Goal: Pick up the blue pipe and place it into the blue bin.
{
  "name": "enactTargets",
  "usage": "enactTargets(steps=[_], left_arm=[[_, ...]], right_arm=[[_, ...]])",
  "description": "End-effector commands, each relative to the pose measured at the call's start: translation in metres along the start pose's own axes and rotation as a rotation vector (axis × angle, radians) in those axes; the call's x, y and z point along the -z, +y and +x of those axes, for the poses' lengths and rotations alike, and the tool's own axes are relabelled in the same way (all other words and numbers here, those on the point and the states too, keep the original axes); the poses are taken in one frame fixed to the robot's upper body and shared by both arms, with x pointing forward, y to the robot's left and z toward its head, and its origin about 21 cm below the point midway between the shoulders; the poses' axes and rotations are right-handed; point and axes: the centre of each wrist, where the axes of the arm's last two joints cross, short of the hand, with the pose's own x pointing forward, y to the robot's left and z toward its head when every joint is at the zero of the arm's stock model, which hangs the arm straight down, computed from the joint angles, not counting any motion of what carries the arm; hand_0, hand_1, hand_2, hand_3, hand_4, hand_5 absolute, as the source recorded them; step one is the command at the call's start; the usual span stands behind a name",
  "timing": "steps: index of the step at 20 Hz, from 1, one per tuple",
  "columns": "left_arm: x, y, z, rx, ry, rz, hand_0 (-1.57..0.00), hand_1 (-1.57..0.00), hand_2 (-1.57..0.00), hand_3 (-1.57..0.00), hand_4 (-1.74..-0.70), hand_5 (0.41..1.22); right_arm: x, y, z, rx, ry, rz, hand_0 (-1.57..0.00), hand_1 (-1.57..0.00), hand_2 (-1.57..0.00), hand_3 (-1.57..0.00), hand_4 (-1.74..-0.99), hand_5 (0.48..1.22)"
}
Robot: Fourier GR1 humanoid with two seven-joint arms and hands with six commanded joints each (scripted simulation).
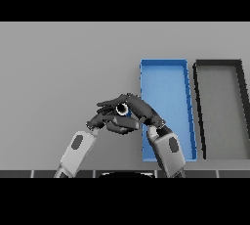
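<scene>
Blue pipe [122, 109] gripped by right hand [141, 111], left hand [105, 120] alongside.

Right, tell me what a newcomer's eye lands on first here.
First, both robot hands meeting mid-table: the left robot hand and right robot hand overlap around a small ring-shaped end, likely the pipe. Next, the blue bin just right of them, with a black bin beside it.

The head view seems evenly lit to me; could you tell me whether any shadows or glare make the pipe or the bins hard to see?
In the head view, lighting is flat with no glare; the blue bin and the black bin beside it read clearly. The blue pipe is mostly hidden by the right hand and left hand, not by shadow.
</scene>
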Motion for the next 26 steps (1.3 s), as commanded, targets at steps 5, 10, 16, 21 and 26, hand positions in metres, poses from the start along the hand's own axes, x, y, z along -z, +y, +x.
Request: enactTargets(steps=[5,10,16,21,26], left_arm=[[0.001,0.002,-0.001,0.004,0.026,-0.004,-0.01,-0.01,-0.01,0.00,-0.97,0.485],[-0.002,-0.005,0.001,0.010,0.004,-0.011,0.00,0.00,0.00,0.00,-0.95,0.473],[-0.010,0.000,0.005,0.011,-0.009,0.009,0.00,0.00,0.00,0.00,-0.95,0.470],[-0.012,0.005,0.004,0.013,-0.006,0.019,0.00,0.00,0.00,0.00,-0.95,0.470],[-0.011,0.007,0.002,0.020,-0.005,0.033,0.00,0.00,0.00,0.00,-0.94,0.460]], right_arm=[[0.005,-0.022,0.038,0.100,-0.038,-0.031,-1.57,-1.57,-1.57,-1.57,-1.494,1.221],[0.016,-0.068,0.080,0.134,-0.120,-0.147,-1.57,-1.57,-1.57,-1.57,-1.497,1.221],[-0.001,-0.124,0.097,0.019,-0.083,-0.402,-1.57,-1.57,-1.57,-1.57,-1.498,1.221],[-0.034,-0.152,0.063,0.004,0.078,-0.568,-1.57,-1.57,-1.57,-1.57,-1.499,1.221],[-0.065,-0.150,0.010,0.034,0.293,-0.669,-1.57,-1.57,-1.57,-1.57,-1.500,1.221]])
